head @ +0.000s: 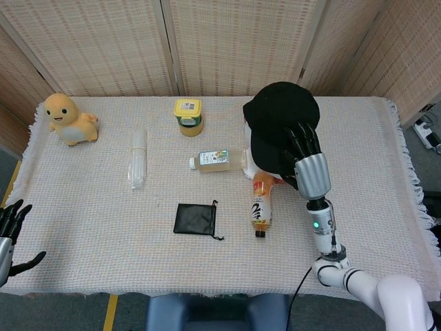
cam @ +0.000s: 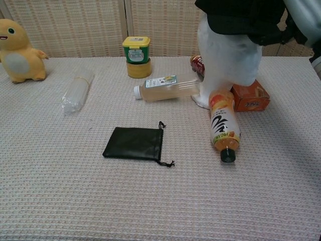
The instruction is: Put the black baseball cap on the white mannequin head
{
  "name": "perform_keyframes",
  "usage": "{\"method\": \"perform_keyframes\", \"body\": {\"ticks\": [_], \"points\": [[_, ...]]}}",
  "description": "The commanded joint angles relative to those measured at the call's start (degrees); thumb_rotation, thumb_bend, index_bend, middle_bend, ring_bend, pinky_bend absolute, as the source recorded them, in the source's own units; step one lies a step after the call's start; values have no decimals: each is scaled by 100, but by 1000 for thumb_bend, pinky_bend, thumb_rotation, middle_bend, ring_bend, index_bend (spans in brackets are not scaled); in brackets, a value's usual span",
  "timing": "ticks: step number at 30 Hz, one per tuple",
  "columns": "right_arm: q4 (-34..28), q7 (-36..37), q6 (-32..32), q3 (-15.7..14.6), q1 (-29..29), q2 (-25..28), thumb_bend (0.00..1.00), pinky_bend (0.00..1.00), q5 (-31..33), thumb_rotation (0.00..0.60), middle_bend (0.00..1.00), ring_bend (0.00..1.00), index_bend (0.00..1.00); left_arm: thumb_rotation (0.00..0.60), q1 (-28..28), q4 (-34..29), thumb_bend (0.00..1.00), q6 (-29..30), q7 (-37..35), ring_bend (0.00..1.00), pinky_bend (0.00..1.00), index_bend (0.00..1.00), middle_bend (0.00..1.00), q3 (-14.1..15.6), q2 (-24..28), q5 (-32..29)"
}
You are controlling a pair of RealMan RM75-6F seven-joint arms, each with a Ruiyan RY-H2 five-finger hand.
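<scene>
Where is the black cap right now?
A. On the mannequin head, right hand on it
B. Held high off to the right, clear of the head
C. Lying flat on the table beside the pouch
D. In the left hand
A: the black cap covers the top of the mannequin head, with the right hand on its brim side.

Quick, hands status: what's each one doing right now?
Left robot hand: open, holding nothing, at the table's near edge.
Right robot hand: on the cap, fingers over its brim, cap sitting on the mannequin head.
</scene>
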Motion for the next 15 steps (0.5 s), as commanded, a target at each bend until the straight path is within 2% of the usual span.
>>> {"method": "perform_keyframes", "body": {"ticks": [1,3,6,12,15], "points": [[-92,37,120,-88,-178,111,243,0,-83,600,58,0,327,600,2,6,199,-4,-13,0,26,35,0,4,7,3],[-225,45,200,-143,-311,228,218,0,-129,600,41,0,200,600,-2,1,199,-8,-14,0,26,35,0,6,9,11],[-500,21,290,-248,-541,477,199,0,-194,600,20,0,117,600,-3,-8,199,-7,13,0,25,35,0,18,5,36],[-1218,-9,546,-506,-1036,1064,184,0,-401,600,0,0,16,600,10,-50,200,38,86,0,26,35,0,52,-9,123],[-1532,-55,742,-702,-1336,1386,165,0,-561,600,0,0,0,600,19,-68,201,71,97,0,25,35,0,64,-8,165]]}}
